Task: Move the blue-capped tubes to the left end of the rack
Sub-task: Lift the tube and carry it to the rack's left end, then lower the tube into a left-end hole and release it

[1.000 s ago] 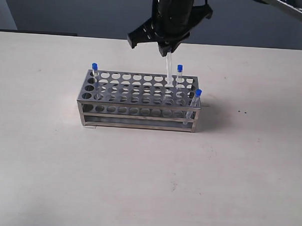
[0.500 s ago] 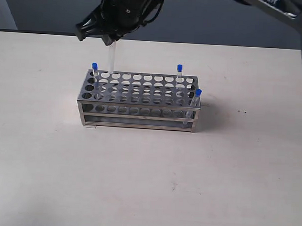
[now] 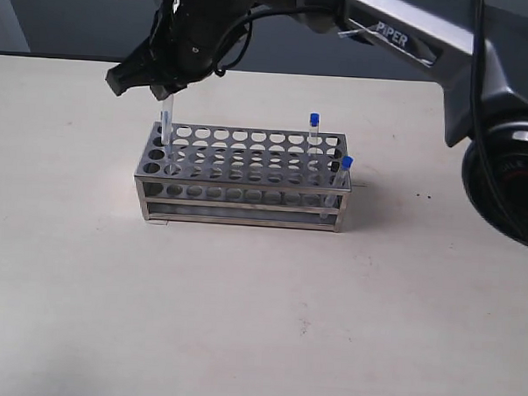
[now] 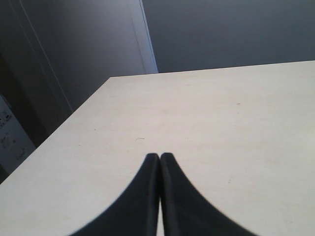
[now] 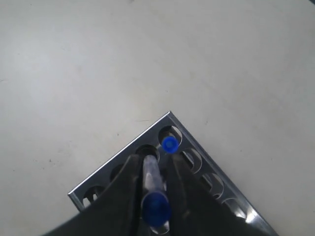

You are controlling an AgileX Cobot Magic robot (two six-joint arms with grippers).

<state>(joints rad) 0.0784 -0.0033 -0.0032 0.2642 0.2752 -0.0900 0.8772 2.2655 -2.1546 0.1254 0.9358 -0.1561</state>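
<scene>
The steel rack (image 3: 246,202) stands mid-table. My right gripper (image 3: 166,90) reaches across to the rack's left end, shut on a blue-capped tube (image 3: 167,124) that hangs upright with its lower end at the top plate. In the right wrist view the held tube (image 5: 150,173) sits between the fingers (image 5: 129,172) of the right gripper (image 5: 151,158), its tip over a hole next to the corner hole of the rack (image 5: 101,172). That corner hole holds another blue-capped tube (image 5: 170,144). Two more tubes (image 3: 314,123) (image 3: 344,169) stand at the right end. My left gripper (image 4: 160,156) is shut and holds nothing.
The right arm (image 3: 402,42) stretches from the upper right over the back of the table. The pale table (image 3: 259,320) spreads around the rack. The left wrist view shows bare tabletop (image 4: 211,113), its far edge, and a dark wall behind.
My right gripper carried the tube from above the rack's right part to its left end. The other tubes have not moved.
</scene>
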